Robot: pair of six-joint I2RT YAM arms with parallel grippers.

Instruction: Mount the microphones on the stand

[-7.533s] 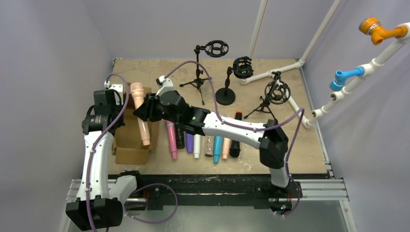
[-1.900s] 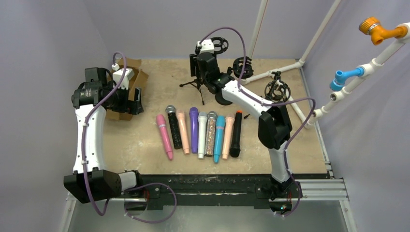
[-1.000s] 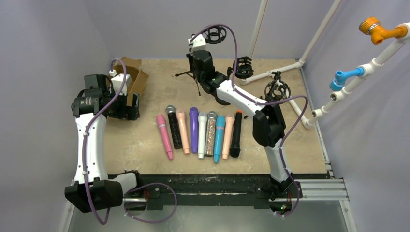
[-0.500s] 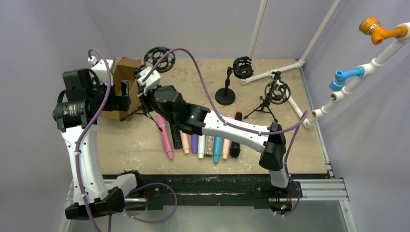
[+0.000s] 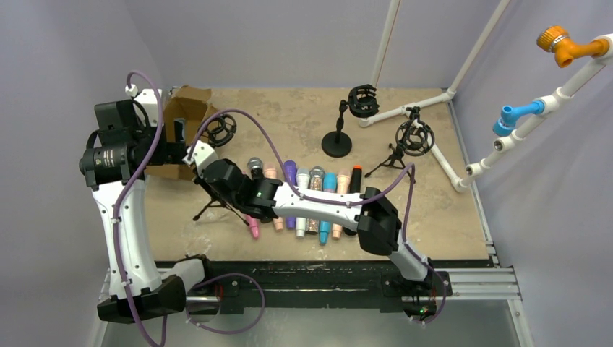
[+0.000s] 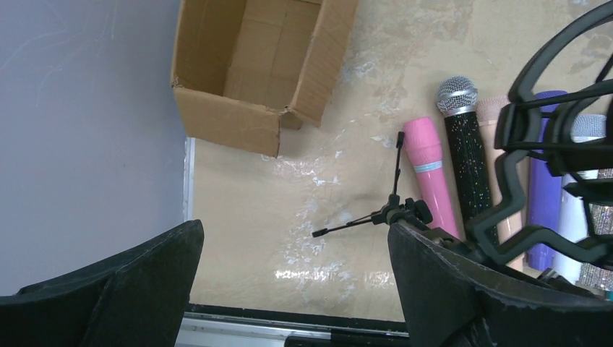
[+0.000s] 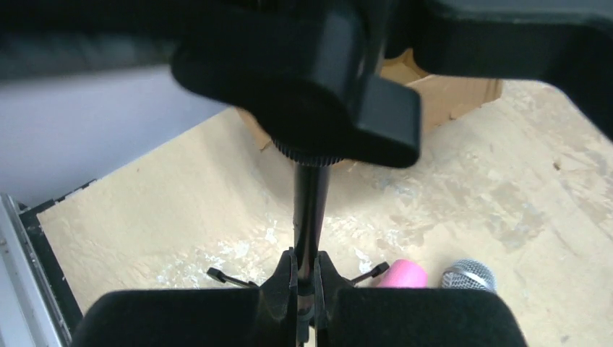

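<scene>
My right gripper (image 5: pixel 208 168) is shut on the pole of a black tripod stand (image 5: pixel 218 130) with a round shock mount, and holds it over the table's left front area. In the right wrist view the pole (image 7: pixel 309 210) is pinched between the gripper's (image 7: pixel 307 289) fingers, its legs spread below. The microphones (image 5: pixel 303 199) lie side by side under my right forearm: pink (image 5: pixel 251 220), black, peach, purple, white, glitter, teal. My left gripper (image 5: pixel 176 144) hangs open beside the mount (image 6: pixel 564 144), holding nothing; its fingers (image 6: pixel 123 289) frame table and the stand's legs.
An open cardboard box (image 5: pixel 184 116) sits at the back left, close to my left gripper. A round-base stand (image 5: pixel 338 141) and a second tripod stand (image 5: pixel 405 141) are at the back right. White pipes (image 5: pixel 405 108) run along the right side.
My right arm has carried the tripod stand forward and lower, toward the front left. The left arm has risen and its gripper has opened.
</scene>
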